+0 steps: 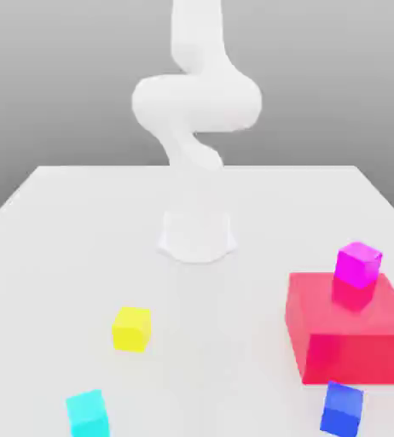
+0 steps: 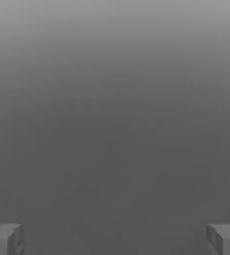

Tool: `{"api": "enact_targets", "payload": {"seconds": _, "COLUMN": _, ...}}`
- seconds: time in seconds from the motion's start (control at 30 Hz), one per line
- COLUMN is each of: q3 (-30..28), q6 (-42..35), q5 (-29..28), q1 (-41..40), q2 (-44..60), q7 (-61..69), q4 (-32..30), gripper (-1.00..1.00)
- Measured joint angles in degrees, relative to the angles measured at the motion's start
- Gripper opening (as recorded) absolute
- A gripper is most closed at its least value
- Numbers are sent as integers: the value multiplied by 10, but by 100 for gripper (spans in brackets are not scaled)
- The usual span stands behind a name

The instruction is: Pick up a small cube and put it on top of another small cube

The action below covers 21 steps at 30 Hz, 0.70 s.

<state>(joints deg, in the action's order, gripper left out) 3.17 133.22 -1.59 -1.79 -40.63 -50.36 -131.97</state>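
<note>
The small deep-blue cube (image 1: 343, 409) rests on the white table near the front edge, at the exterior view's right, just in front of a big red block. A yellow cube (image 1: 131, 329) of the same size lies left of centre, a cyan cube (image 1: 88, 414) at the front left, and a magenta cube (image 1: 357, 265) sits on top of the red block. In the hand view my gripper (image 2: 115, 239) stands open, its two grey fingertips (image 2: 5, 238) far apart with nothing between them, facing plain grey background.
The large red block (image 1: 350, 329) stands at the right. The white arm (image 1: 196, 102) rises from its base (image 1: 197, 236) at the middle of the white table (image 1: 81, 239) and bends upward out of the frame.
</note>
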Motion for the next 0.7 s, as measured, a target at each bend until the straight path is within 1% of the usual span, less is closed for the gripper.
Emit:
{"api": "enact_targets", "payload": {"seconds": 0.27, "q3": 100, "q6": 47, "q5": -63, "q1": -51, "q2": 168, "q7": -155, "q4": -6, "gripper": 0}}
{"api": "enact_targets", "payload": {"seconds": 0.43, "q3": 148, "q6": 74, "q5": -112, "q1": -67, "q2": 273, "q7": -258, "q4": -10, "gripper": 0}}
{"api": "enact_targets", "payload": {"seconds": 0.57, "q3": 172, "q6": 96, "q5": -150, "q1": -64, "q2": 357, "q7": -339, "q4": -12, "gripper": 0}}
{"api": "enact_targets", "payload": {"seconds": 0.7, "q3": 178, "q6": 120, "q5": -177, "q1": -44, "q2": 438, "q7": -413, "q4": -16, "gripper": 0}}
